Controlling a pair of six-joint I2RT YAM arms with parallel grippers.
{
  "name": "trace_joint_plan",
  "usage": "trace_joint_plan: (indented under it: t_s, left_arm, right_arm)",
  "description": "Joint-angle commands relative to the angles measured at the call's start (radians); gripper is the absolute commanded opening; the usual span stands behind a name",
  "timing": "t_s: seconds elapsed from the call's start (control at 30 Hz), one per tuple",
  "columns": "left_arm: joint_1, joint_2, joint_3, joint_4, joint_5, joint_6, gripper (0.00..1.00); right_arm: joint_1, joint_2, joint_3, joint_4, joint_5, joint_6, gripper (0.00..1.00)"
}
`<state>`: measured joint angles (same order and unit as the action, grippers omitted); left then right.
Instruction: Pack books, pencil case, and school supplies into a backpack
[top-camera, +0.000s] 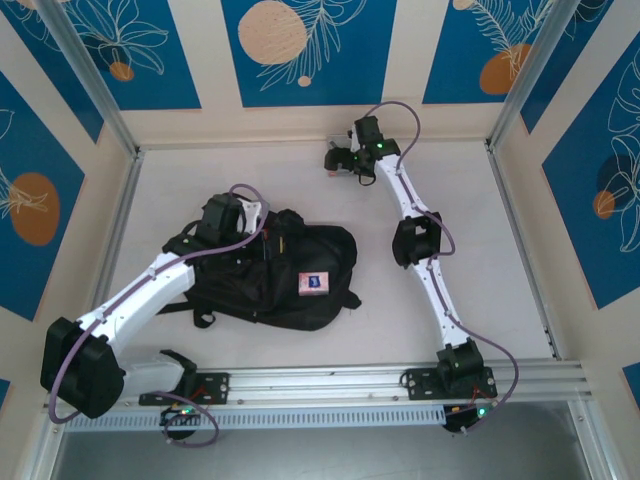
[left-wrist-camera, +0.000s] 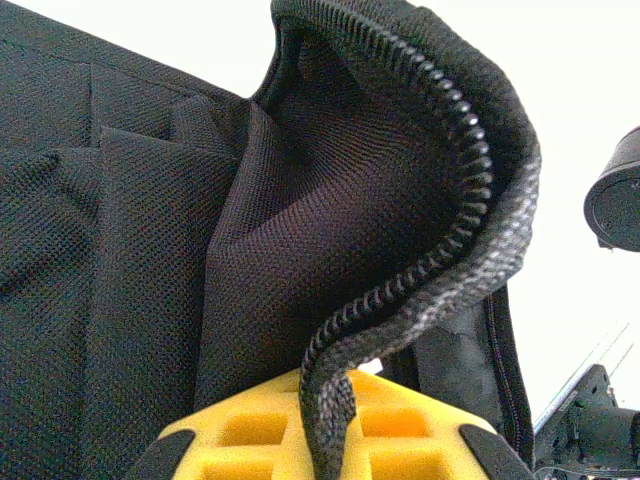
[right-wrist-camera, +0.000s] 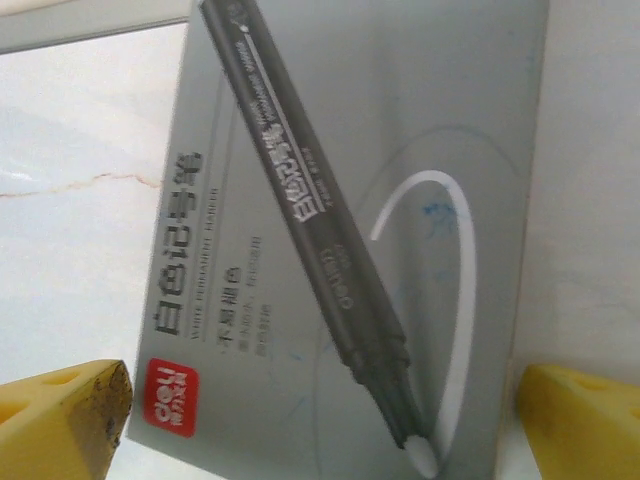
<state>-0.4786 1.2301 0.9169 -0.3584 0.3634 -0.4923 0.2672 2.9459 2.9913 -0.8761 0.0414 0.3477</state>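
- between the yellow fingers (left-wrist-camera: 250, 432) of the left gripper (left-wrist-camera: 325, 445) sits the zip-lined rim (left-wrist-camera: 445, 240) of the large soft black fabric backpack (left-wrist-camera: 130, 260); the jaws are pressed almost together, clamped on that strip alone.
- beyond those fingertips the rim arches up and over, leaving a dark hollow beneath it; my reading is that the pinch is there to prop the mouth up so things can go in.
- between the yellow fingers (right-wrist-camera: 60, 425) of the right gripper (right-wrist-camera: 320, 445), spread as wide as they go, lies the flat grey rectangular marker box (right-wrist-camera: 460, 130), a dark pen printed across its top and a red logo at the corner by one finger.
- it lies flat on the pale table (right-wrist-camera: 70, 230), one finger to either side across its width; a sliver of table shows between the box and the other finger, so nothing is squeezed yet.
- well apart from the right fingers, and some way past the left ones, a tiny pink, white and blue eraser-like block (top-camera: 314, 283) rests on the backpack's outer face, not inside it.
- next, probably: close on the box and carry it to the held mouth; a thin box lying flat may slip from the pads.
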Motion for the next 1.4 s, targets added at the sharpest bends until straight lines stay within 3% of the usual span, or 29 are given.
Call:
trace_joint_plan:
  t_s: [0.0,0.13,0.33,0.47,0.67,0.9,1.1,1.2,1.3,1.37]
  left_arm:
    - [0.014,-0.001,-0.007,0.007,0.0,-0.002,0.0]
    - [0.014,0.002,-0.006,0.006,0.0,-0.008,0.0]
    - [0.015,0.006,-0.006,0.005,-0.002,-0.007,0.0]
    - [0.014,0.006,-0.004,-0.002,-0.01,0.0,0.0]
    - [0.014,0.007,-0.004,-0.004,-0.013,0.0,0.0]
    - [0.014,0.006,-0.004,0.002,-0.002,-0.003,0.0]
    - [0.014,-0.008,-0.005,-0.001,0.0,-0.005,0.0]
    - [0.014,-0.016,-0.006,0.0,0.0,-0.005,0.0]
    - [0.014,-0.021,-0.004,0.0,-0.001,-0.006,0.0]
    - [0.015,-0.027,-0.004,-0.001,-0.001,-0.006,0.0]
  right_arm:
    - [-0.003,-0.016,-0.029,-0.033,0.045,-0.008,0.99]
    - [-0.015,-0.016,-0.032,-0.058,0.073,0.029,0.98]
    - [-0.044,-0.015,-0.038,-0.06,0.049,0.077,0.78]
    - [-0.05,-0.015,-0.035,-0.091,0.041,0.061,0.73]
    - [-0.054,-0.015,-0.015,-0.215,0.009,-0.02,0.65]
    - [-0.082,-0.032,0.043,-0.407,-0.016,-0.009,0.55]
    - [-0.07,-0.186,-0.06,-0.531,0.022,-0.031,0.51]
    - [-0.045,-0.296,-0.1,-0.515,0.096,-0.031,0.54]
    - [-0.027,-0.345,-0.097,-0.465,0.112,-0.02,0.86]
    - [-0.016,-0.34,-0.081,-0.43,0.136,-0.016,0.99]
